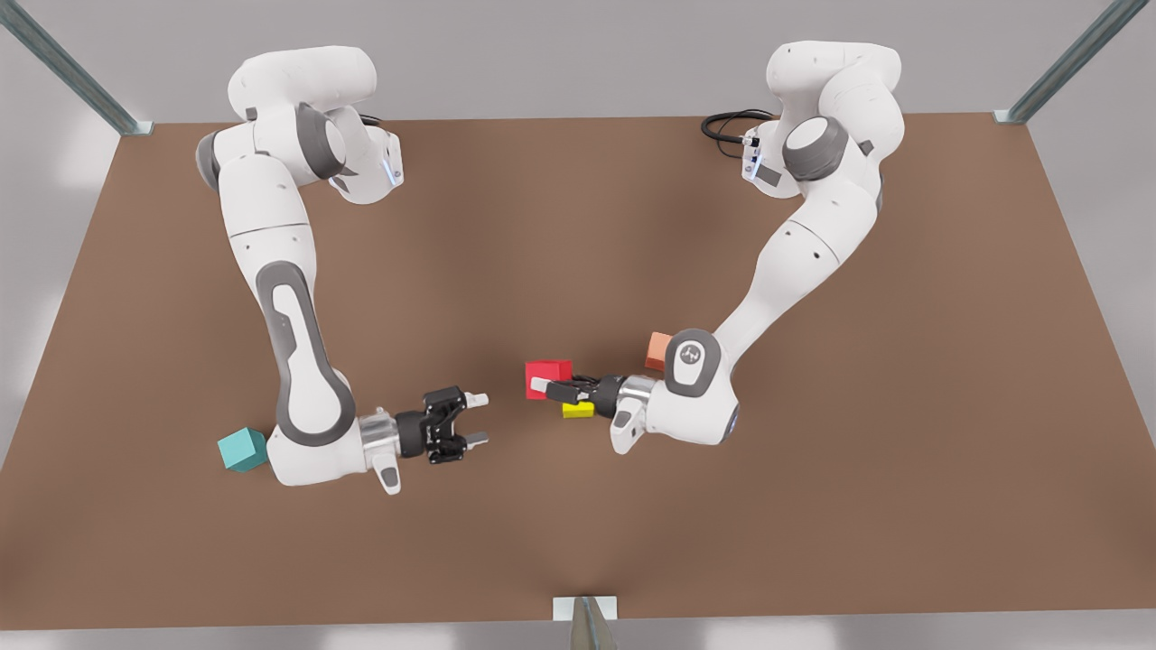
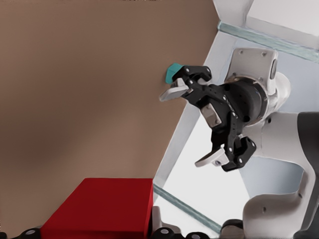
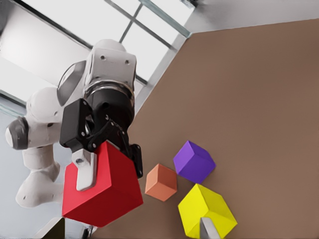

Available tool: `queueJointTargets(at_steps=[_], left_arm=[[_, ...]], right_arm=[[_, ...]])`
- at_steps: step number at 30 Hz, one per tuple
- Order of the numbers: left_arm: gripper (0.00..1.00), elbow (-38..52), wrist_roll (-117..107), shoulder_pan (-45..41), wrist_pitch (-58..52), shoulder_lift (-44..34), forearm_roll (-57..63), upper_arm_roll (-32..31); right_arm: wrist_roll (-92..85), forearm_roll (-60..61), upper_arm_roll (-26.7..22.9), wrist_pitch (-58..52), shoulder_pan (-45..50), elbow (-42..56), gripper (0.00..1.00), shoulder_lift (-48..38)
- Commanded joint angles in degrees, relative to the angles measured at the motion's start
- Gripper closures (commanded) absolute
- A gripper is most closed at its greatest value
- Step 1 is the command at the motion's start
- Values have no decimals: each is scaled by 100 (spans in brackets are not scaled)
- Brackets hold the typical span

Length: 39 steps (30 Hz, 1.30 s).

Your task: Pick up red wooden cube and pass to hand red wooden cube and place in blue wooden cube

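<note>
Right gripper (image 1: pixel 479 420) hovers over the near table (image 1: pixel 578 542) on the front view's left, jaws released and wide, pointed at the cube, likely set to receive it. The blue cube (image 1: pixel 242 450) sits on the table just behind this arm's wrist; teal, plain, matte. It is the drop target, so receiving arm is the closer 1.

Left gripper (image 1: pixel 553 388) grasps the red cube (image 1: pixel 548 375) mid-table, lifted and offered sideways toward the other gripper, a gap between them. 1 finger (image 3: pixel 84 172) lies across a face, leaving the outer half free to grab. Cube is bright red, matte, sharp-edged, same size as the rest.

Yellow cube (image 1: pixel 578 410) lies below the left gripper, orange cube (image 1: pixel 657 350) beyond, purple cube (image 3: pixel 194 162) beside those 2.
</note>
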Motion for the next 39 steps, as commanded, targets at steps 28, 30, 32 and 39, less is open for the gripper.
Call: queueJointTargets(at_steps=[28, 30, 32, 39], left_arm=[[52, 299, 3330, -46, 75, 317, -773, -13], [52, 299, 3330, -46, 75, 326, -773, -13], [52, 299, 3330, -46, 75, 326, -782, -13], [52, 299, 3339, -46, 75, 326, -773, -4]], right_arm=[[-6277, 1135, 296, 637, 200, -1460, 0, -540], [-6277, 1187, 305, 690, 235, -1460, 0, -540], [-6268, 1205, 305, 681, 244, -1460, 0, -505], [-6286, 1398, 305, 681, 306, -1425, 0, -452]])
